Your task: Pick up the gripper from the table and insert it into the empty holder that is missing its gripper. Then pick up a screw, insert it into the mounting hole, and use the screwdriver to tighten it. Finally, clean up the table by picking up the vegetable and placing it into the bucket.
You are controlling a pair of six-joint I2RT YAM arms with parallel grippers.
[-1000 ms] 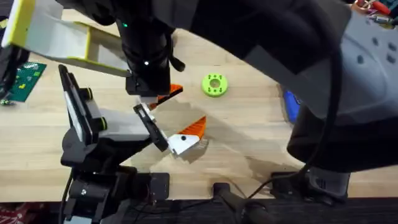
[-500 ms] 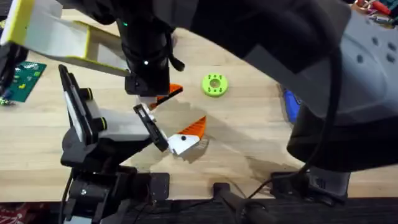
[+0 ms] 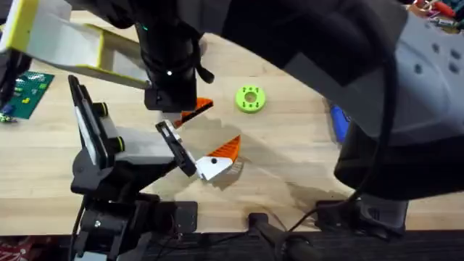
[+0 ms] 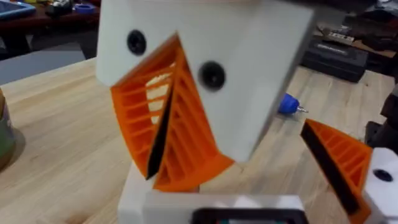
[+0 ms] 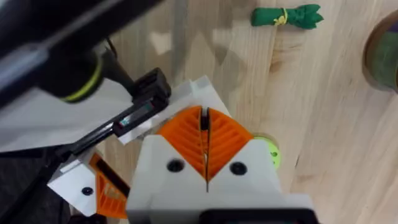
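Note:
My right gripper [image 3: 187, 112] [image 5: 203, 112] [image 4: 153, 175] points down at the table [image 3: 290, 163], its orange pads pressed shut with only a dark line between them. It hangs just beyond the holder [image 3: 177, 151] [image 5: 140, 106], the thin black bracket of the white-and-black hand at the lower left. Beside the bracket sits the mounted orange finger with a black dot [image 3: 220, 156] [image 4: 339, 165] [image 5: 102, 193]. The loose gripper shows at the holder. The blue screwdriver [image 3: 338, 123] [image 4: 287, 104] lies to the right. The green vegetable [image 5: 287, 16] lies near the bucket [image 5: 382, 56] [image 4: 5, 134].
A lime-green disc with holes [image 3: 250, 98] [image 5: 272, 154] lies right of my right gripper. A green circuit board [image 3: 27, 93] sits at the left edge. A yellow-and-white part [image 3: 65, 40] looms at the upper left. The right arm covers the upper right.

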